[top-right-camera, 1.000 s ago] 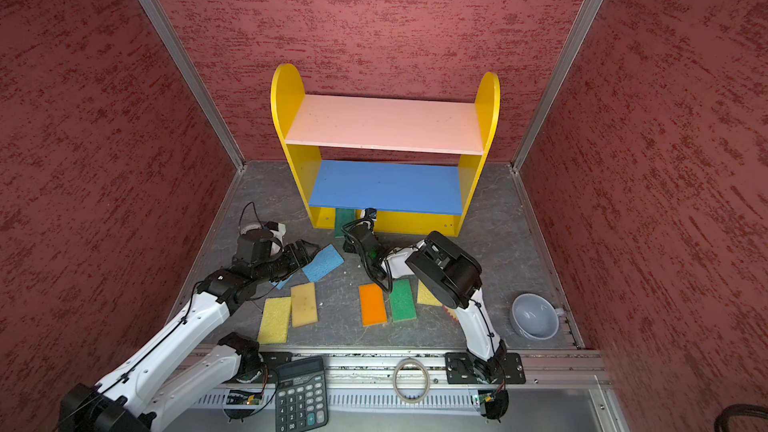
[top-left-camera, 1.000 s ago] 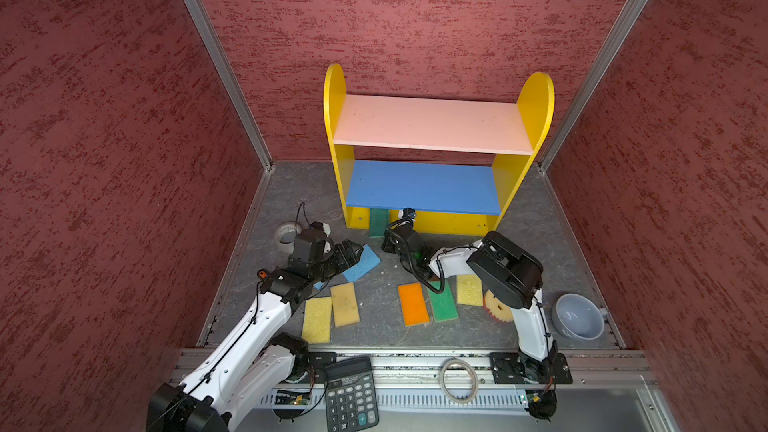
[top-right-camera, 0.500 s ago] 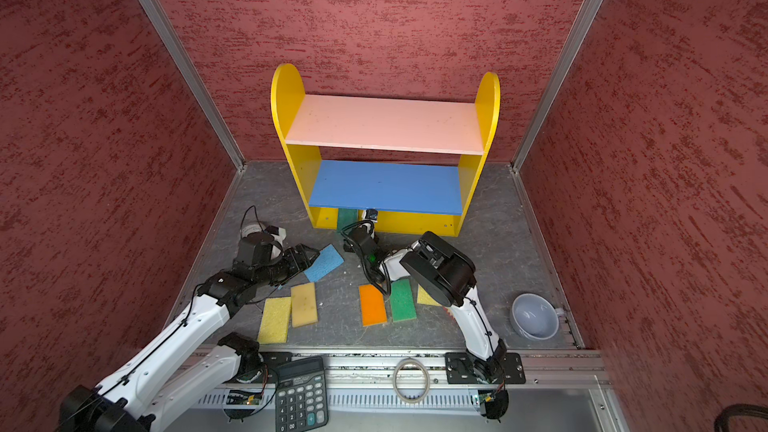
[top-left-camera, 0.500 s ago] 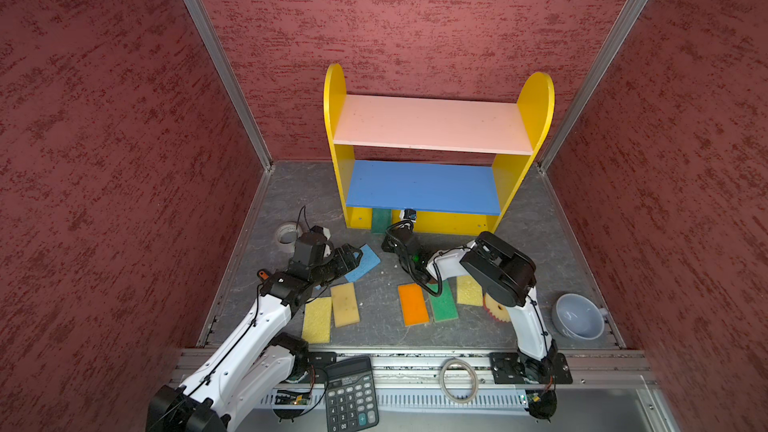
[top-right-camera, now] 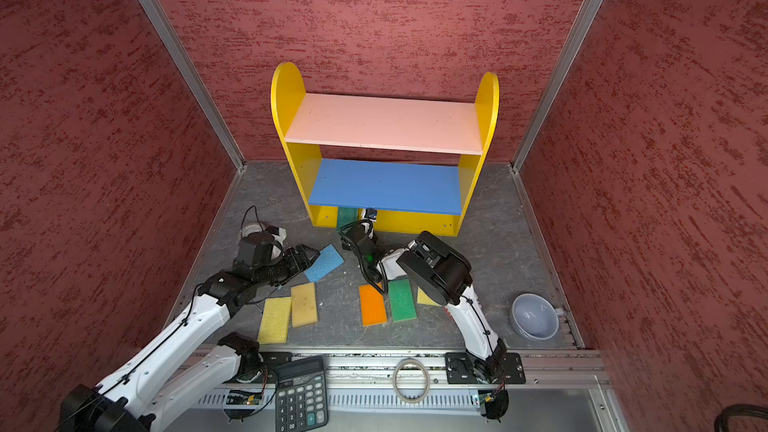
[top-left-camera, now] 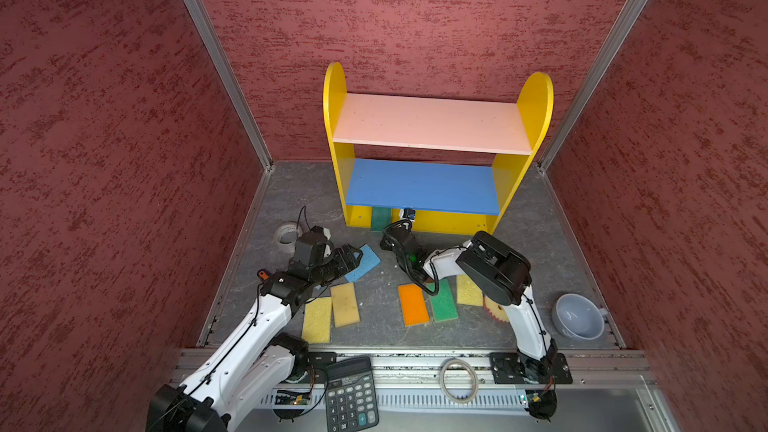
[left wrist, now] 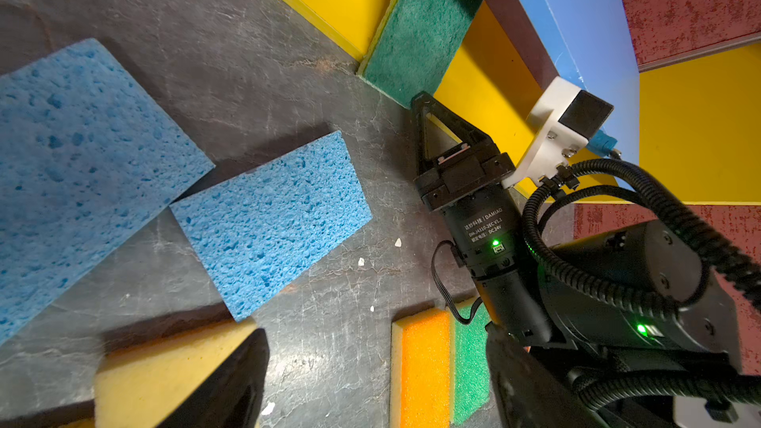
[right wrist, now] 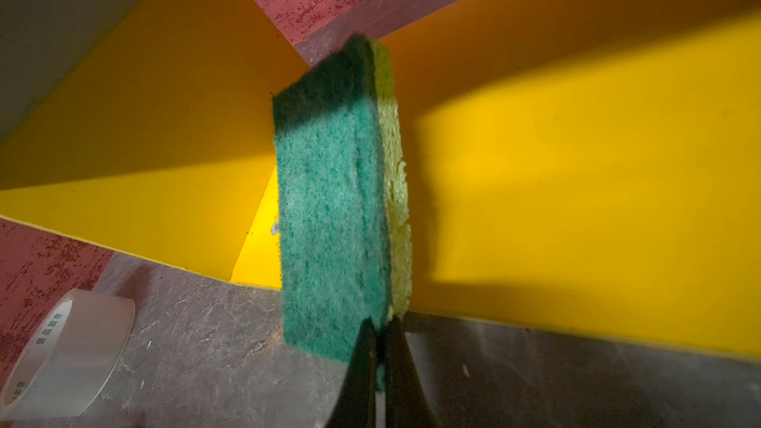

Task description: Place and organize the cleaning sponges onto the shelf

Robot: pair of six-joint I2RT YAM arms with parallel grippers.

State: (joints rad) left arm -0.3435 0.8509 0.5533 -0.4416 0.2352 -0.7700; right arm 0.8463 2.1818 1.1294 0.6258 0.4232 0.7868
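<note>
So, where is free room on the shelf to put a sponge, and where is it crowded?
The pink top board and blue middle board are bare. The bottom board's left end is taken by the green sponge, the right pincer shut and empty by it. The floor before the shelf is crowded with loose sponges.

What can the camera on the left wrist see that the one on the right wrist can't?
Only the left wrist view: a blue porous foam sponge beside another, and an orange-topped rectangular sponge. Only the right wrist view: a roll of clear tape. Both: the dark green-topped sponge reaching into the bottom tier of the yellow wooden shelf, with the right arm's black tool closed and empty at its near end.
</note>
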